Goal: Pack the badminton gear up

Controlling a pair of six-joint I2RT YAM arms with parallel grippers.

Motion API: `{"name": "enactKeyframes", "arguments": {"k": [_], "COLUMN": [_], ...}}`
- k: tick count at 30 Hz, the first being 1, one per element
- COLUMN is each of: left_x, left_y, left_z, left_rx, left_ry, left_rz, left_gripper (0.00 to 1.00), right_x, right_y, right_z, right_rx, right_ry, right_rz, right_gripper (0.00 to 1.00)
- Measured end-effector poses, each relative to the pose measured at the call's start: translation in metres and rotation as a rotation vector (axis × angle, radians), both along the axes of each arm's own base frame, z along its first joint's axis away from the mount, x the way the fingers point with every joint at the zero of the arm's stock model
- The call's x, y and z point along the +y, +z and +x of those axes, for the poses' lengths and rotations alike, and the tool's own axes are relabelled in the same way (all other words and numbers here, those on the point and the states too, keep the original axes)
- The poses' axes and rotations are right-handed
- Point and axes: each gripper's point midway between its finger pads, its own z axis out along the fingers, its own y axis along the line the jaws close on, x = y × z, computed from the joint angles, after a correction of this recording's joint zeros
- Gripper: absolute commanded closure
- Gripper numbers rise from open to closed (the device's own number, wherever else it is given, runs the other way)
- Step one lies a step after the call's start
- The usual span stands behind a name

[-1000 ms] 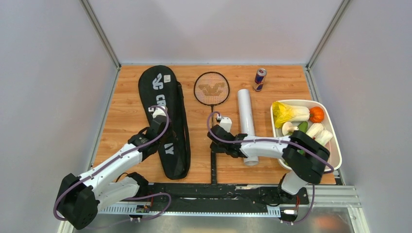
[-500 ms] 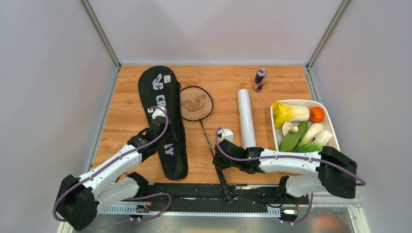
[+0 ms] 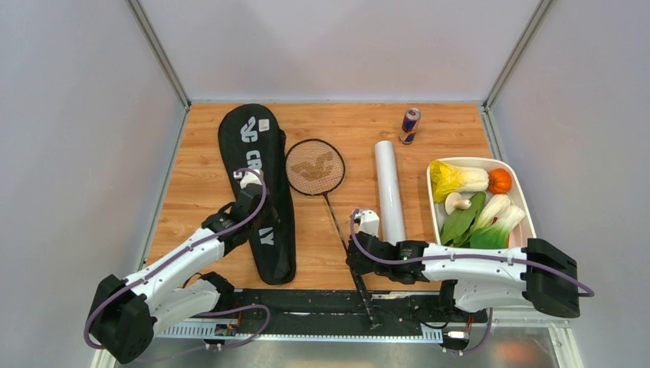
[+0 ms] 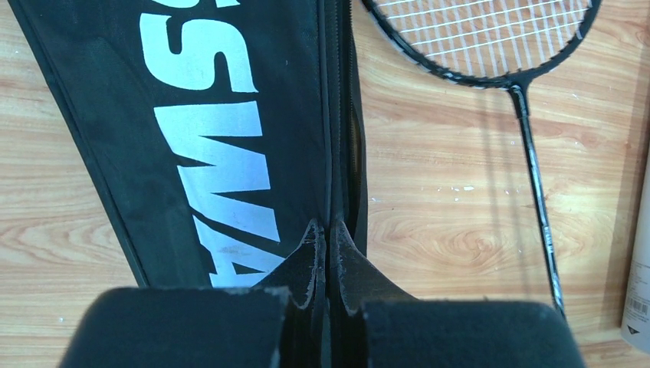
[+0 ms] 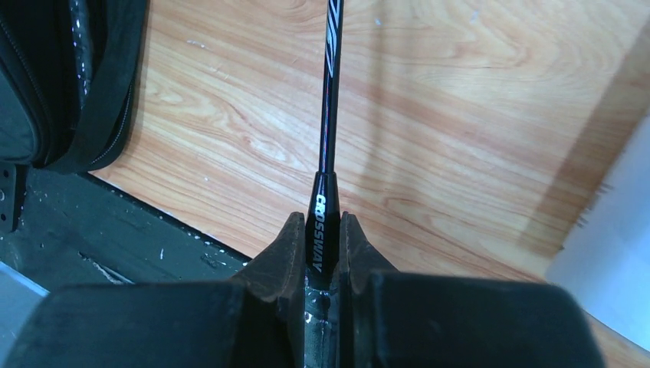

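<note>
- Black racket (image 3: 315, 165) slanted near-to-far, head just right of the racket bag (image 3: 253, 138), shaft base pinched by the right pincer (image 5: 322, 230).
- Left pincer (image 4: 326, 234), pressed together, sat on the bag's right edge; the racket would need carrying left.

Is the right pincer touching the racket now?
Touching. The right wrist view shows the right pincer closed on the racket, both fingers pressed against its shaft just above the handle.

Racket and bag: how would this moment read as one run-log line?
left gripper shut on racket bag zip edge | right gripper shut on racket near handle | racket head above table beside bag
</note>
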Motion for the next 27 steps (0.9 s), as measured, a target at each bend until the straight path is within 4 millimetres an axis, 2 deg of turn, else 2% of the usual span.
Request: {"name": "enactKeyframes", "arguments": {"k": [9,15,22,27], "left_x": [0.002,0.002,0.002,0.001], "left_y": [-0.006,-0.009,-0.011,-0.013], "left_z": [-0.001,0.000,0.000,0.000], "left_rx": [0.021,0.032,0.038,0.045], "left_ry": [0.005,0.006,0.005,0.002], "left_rz": [0.021,0.029,0.033,0.032], "left_gripper": [1.00,1.00,1.00,1.00], "right_x": [-0.017,-0.013,-0.005,0.008], "right_y": [0.019,0.036,0.033,0.025], "right_z": [0.003,-0.005,-0.016,-0.016], "right_rx": [-0.037,-0.064,-0.069,-0.072], "right_ry": [-0.048,-0.016,0.034,0.054], "right_rz": [0.036,0.089,0.084,0.083], "right_gripper": [1.00,1.00,1.00,1.00]}}
